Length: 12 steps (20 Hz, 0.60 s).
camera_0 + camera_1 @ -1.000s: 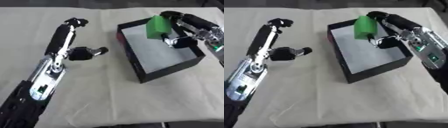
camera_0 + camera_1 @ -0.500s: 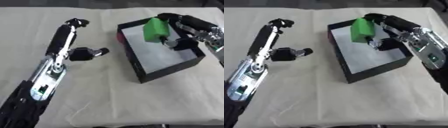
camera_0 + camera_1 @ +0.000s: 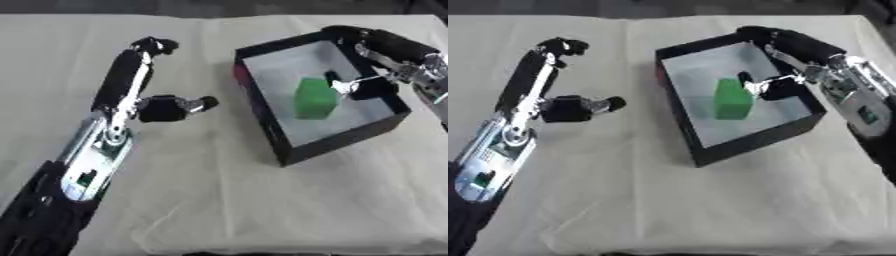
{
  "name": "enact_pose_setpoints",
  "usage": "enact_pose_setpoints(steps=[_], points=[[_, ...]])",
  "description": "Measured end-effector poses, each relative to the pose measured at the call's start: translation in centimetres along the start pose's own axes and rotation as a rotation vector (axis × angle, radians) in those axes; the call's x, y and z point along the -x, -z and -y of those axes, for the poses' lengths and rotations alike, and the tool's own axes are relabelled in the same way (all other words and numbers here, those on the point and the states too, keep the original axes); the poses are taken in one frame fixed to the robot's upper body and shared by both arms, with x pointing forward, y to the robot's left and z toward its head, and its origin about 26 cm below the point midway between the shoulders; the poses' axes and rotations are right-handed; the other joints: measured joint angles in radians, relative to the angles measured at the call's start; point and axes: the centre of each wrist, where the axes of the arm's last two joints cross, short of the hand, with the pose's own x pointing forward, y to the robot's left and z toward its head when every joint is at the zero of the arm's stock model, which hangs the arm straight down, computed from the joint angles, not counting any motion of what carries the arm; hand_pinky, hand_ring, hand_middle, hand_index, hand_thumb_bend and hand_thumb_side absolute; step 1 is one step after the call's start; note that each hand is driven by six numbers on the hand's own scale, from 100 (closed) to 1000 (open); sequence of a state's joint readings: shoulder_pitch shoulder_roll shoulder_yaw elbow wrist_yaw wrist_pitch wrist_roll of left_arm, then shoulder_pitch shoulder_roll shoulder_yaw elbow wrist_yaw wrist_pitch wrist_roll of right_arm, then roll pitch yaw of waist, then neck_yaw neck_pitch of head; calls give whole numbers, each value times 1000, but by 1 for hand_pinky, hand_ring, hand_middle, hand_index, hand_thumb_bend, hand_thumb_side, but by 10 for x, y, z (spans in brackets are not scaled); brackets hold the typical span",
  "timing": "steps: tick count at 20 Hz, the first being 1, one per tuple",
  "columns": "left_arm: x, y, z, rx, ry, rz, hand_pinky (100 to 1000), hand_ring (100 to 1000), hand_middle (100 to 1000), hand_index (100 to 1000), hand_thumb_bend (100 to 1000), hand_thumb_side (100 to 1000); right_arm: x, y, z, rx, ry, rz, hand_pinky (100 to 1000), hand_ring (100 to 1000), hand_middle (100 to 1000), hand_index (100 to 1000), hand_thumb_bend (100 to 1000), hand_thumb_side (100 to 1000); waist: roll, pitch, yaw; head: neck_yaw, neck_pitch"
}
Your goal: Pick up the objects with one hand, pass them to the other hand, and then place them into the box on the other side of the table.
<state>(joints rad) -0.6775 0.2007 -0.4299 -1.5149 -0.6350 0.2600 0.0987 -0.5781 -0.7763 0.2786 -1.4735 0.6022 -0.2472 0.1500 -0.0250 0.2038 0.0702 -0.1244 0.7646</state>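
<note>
A green block (image 3: 315, 97) lies on the pale floor of the black box (image 3: 339, 141) at the right of the table. My right hand (image 3: 374, 86) hovers above the box just to the right of the block, fingers spread and open, its thumb tip close to the block's upper corner. Nothing is held in it. Over the cloth left of the box, my left hand (image 3: 168, 108) hovers with relaxed fingers pointing toward the box, and it is empty.
A beige cloth (image 3: 227, 200) covers the whole table, wrinkled near the front. My left forearm (image 3: 96, 150) runs from the lower left corner up to the hand. The box has a reddish patch on its left outer wall (image 3: 238, 75).
The right hand has let go of the green block, which went from up at the box's far rim down onto the box floor. The left arm has stayed put.
</note>
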Motion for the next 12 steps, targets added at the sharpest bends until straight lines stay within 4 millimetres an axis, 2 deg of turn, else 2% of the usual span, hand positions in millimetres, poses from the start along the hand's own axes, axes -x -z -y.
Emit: enact_pose_setpoints(steps=[1, 2, 6, 7, 8, 9, 11, 12], points=[[0, 0, 0, 0, 0, 0, 734, 802, 697, 816, 855, 470, 0, 0, 0, 0, 0, 3, 1000, 1000, 1000, 1000, 153, 141, 0, 0, 0, 0, 0], [0, 0, 0, 0, 0, 1, 734, 802, 697, 816, 856, 471, -1, 0, -1, -5, 0, 13, 1000, 1000, 1000, 1000, 100, 100, 0, 0, 0, 0, 0], [-1, 0, 1, 2, 1, 4, 734, 802, 697, 815, 857, 472, -2, 1, -2, -18, 18, 56, 1000, 1000, 1000, 1000, 100, 100, 0, 0, 0, 0, 0], [-1, 0, 1, 2, 1, 5, 734, 802, 697, 815, 856, 472, -2, 1, -2, -18, 26, 63, 1000, 1000, 1000, 1000, 100, 176, 0, 0, -1, 0, 0], [-1, 0, 1, 2, 1, 5, 734, 802, 697, 815, 855, 473, -2, 1, -2, -14, 37, 66, 1000, 1000, 1000, 1000, 100, 100, 0, 0, -1, 0, 0], [-1, 0, 1, 2, 1, 5, 734, 802, 697, 815, 856, 474, -2, 1, -1, -4, 48, 65, 1000, 1000, 1000, 1000, 100, 108, 0, 0, -1, 0, 0], [-1, 0, 1, 2, 1, 5, 735, 802, 697, 815, 856, 474, -5, 2, 7, 55, 79, 54, 1000, 1000, 1000, 1000, 100, 179, 0, 0, -2, 0, 0], [-1, 0, 1, 1, 1, 5, 735, 802, 697, 815, 855, 475, -8, 2, 13, 101, 113, 45, 983, 1000, 1000, 1000, 100, 399, 0, 0, -2, 0, 0]])
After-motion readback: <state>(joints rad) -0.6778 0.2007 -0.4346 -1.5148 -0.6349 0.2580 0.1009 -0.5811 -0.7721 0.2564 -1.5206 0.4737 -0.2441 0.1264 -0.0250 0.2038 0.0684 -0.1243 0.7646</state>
